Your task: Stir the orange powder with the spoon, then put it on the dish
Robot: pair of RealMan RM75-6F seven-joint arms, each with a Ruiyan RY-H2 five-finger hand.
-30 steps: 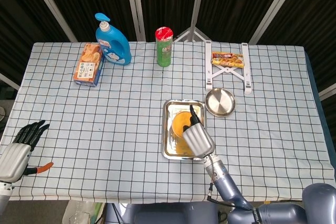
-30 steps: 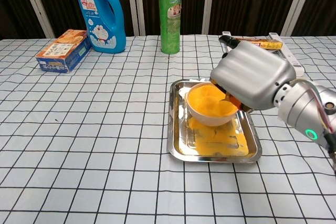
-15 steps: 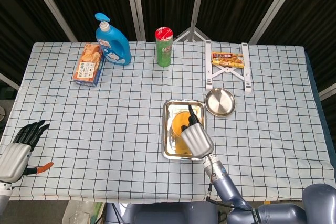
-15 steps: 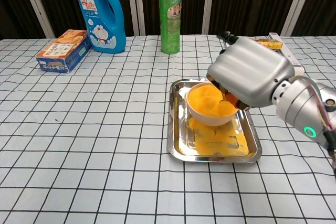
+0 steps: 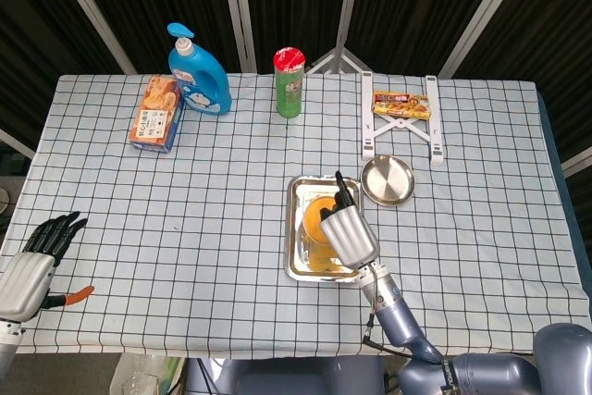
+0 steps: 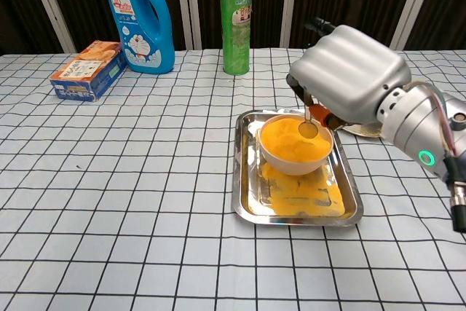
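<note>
Landmark = steel tray (image 6: pixel 247 209). Far left of tray, at table's near-left edge, left hand (image 5: pixel 32 265) lies idle, fingers apart, holding nothing. Well back-left of tray: snack box (image 6: pixel 86 71), blue detergent bottle (image 6: pixel 140 18); straight behind tray, green chip can (image 6: pixel 236 25). All well apart from tray, not in the way. On tray: white bowl (image 6: pixel 284 159) of orange powder (image 6: pixel 291 142), plus orange spill on tray floor in front of bowl. Change vs half a sec ago: right hand (image 6: pixel 349 81) has lifted, so spoon (image 6: pixel 309 127) that was down in the powder now hangs w/ its bowl just above the surface. Hand grips spoon handle, fingers curled round it. Reads as stirring not done yet, next step is spoon back down into powder; dish (image 5: pixel 388 180) is just right-behind tray & bare. Behind dish: white stand (image 5: pixel 400 117) w/ snack bar (image 5: pixel 400 104). Path back down short; bowl rim is the only thing to clear
</note>
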